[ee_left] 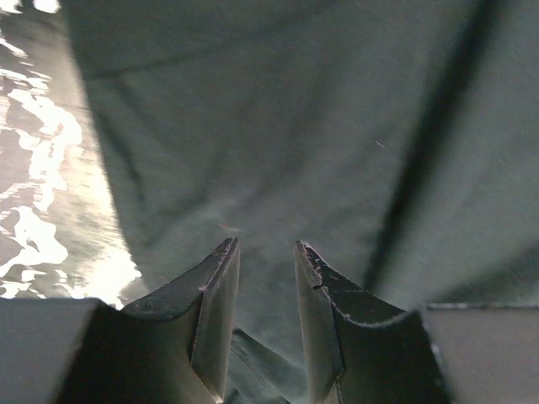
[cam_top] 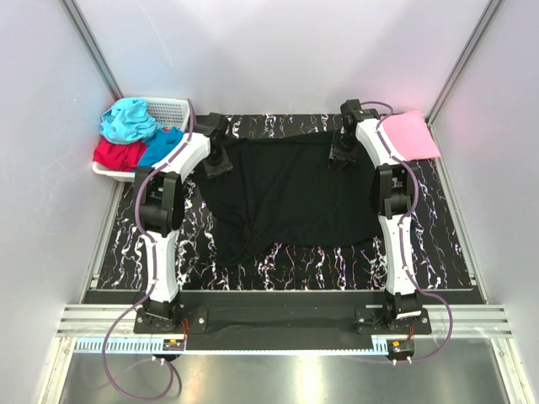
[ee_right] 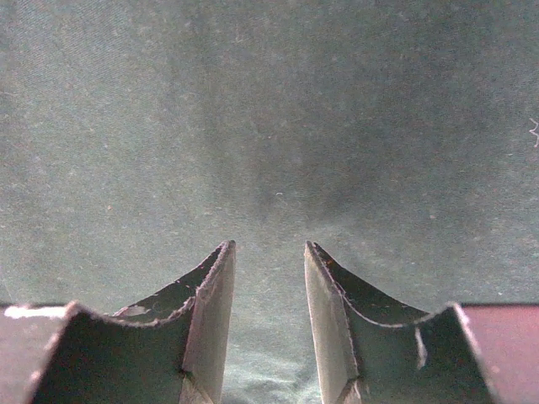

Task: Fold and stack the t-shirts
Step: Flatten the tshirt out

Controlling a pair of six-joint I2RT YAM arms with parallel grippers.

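Note:
A large black t-shirt lies spread on the table, its near left corner bunched. My left gripper is at its far left corner and my right gripper at its far right corner. In the left wrist view the gripper stands slightly open low over the black cloth, with a fold lying between the fingers. In the right wrist view the gripper stands slightly open over flat black cloth. A pink t-shirt lies folded at the far right. Teal, red and blue shirts are piled at the far left.
A white lattice basket at the far left holds the piled shirts. The table is black marbled with white and also shows in the left wrist view. Grey walls close in both sides and the back.

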